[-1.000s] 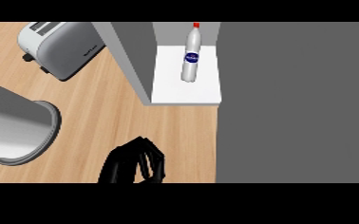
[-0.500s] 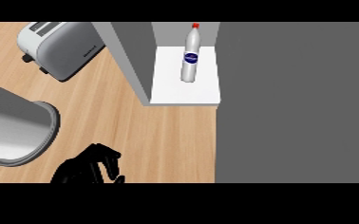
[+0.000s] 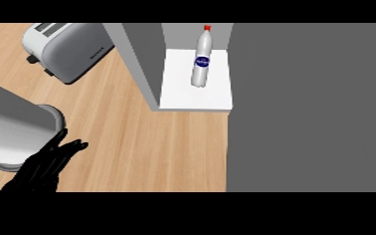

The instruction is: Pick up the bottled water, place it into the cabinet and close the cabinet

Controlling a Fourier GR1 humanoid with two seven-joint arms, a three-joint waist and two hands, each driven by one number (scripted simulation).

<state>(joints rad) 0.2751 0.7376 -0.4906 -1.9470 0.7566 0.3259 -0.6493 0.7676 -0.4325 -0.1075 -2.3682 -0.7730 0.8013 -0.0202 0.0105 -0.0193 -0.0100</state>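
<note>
Standing inside the cabinet [image 3: 195, 102] (door open): bottled water [image 3: 201, 63]; left hand [image 3: 46, 167] open.

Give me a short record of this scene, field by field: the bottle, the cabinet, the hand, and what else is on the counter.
bottle: bottled water, red cap, blue label, on the cabinet's white shelf
cabinet: cabinet open at the front, grey side wall on its left
hand: one black hand at the lower left, fingers straight, holding nothing, apart from the bottle
other hand: not in view
counter: wooden counter
other items: toaster at the upper left; grey rounded object at the left edge
</note>
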